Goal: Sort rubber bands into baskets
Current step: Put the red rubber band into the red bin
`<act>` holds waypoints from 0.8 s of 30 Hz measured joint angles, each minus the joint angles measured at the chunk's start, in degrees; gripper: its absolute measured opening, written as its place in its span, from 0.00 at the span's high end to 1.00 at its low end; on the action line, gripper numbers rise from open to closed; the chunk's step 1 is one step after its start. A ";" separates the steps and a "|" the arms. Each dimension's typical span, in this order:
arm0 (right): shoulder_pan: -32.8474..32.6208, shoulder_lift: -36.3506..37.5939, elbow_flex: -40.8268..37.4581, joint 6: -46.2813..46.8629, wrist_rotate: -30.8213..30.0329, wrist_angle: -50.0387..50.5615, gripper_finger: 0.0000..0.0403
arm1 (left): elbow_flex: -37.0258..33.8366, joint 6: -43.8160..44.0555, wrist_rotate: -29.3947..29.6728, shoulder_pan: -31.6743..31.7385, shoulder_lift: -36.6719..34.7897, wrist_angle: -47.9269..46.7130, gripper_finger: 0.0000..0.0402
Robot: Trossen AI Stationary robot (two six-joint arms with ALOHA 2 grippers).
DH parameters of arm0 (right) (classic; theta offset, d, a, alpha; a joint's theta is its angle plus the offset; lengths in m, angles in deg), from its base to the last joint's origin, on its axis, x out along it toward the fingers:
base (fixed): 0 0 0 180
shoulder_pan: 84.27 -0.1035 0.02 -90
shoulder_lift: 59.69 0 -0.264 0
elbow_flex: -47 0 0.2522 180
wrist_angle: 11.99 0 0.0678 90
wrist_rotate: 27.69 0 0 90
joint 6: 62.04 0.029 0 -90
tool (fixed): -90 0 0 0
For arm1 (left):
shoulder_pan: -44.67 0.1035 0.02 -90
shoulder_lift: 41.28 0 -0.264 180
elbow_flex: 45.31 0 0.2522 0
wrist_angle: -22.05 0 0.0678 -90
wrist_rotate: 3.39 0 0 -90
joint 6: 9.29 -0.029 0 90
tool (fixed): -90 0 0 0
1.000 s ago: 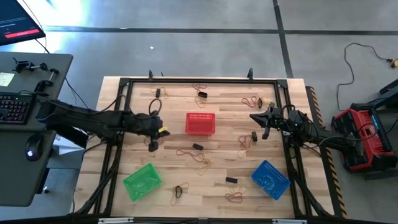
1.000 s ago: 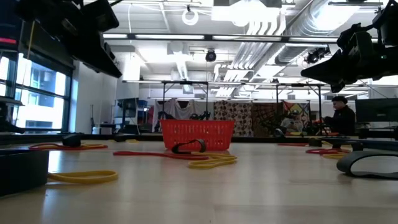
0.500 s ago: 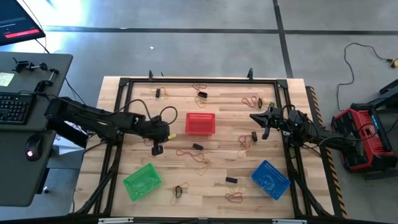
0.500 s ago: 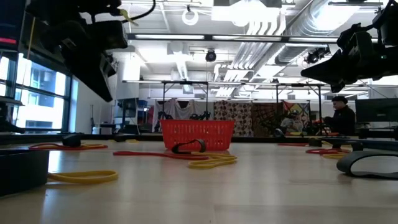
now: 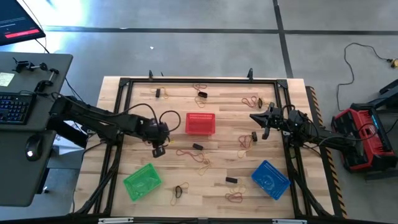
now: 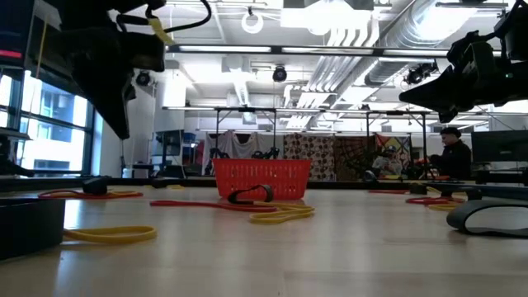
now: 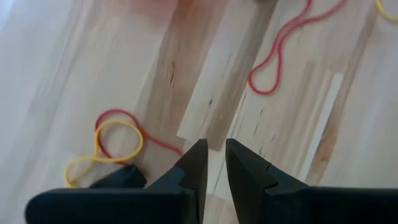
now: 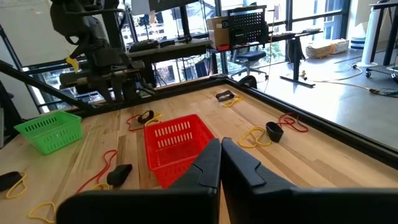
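While left hand [image 7: 213, 163] hovers slightly parted, empty, red rubber band [image 7: 280, 53] ahead, right hand [image 8: 219, 163] closed, red basket [image 8: 176, 147] near.

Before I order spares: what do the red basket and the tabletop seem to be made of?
Red basket: looks like moulded plastic, with thin uniform lattice ribs and even colour. Tabletop: pale wood, probably butcher block, with visible grain and joined strips.

Overhead camera looks straight down on the whole surface [image 5: 217, 171]; a surface-level camera looks across it, both sharing the red basket [image 5: 200, 123]; wrist cameras sit close.
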 joint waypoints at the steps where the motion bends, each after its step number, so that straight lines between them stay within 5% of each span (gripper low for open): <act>1: 0.00 0.01 0.00 -0.01 -0.01 0.00 1.00 | -0.01 1.68 0.01 0.00 0.00 -0.01 0.87; 10: 0.00 0.02 0.00 -0.02 -0.01 0.02 1.00 | -4.46 4.01 0.47 2.55 -0.02 0.53 0.88; 18: 0.00 0.01 -0.01 -0.01 0.00 0.01 1.00 | -6.62 0.31 -3.65 5.38 0.00 0.73 0.99; 24: 0.00 0.02 -0.02 0.00 -0.02 0.01 1.00 | -6.62 1.44 -3.25 7.45 0.67 3.62 0.96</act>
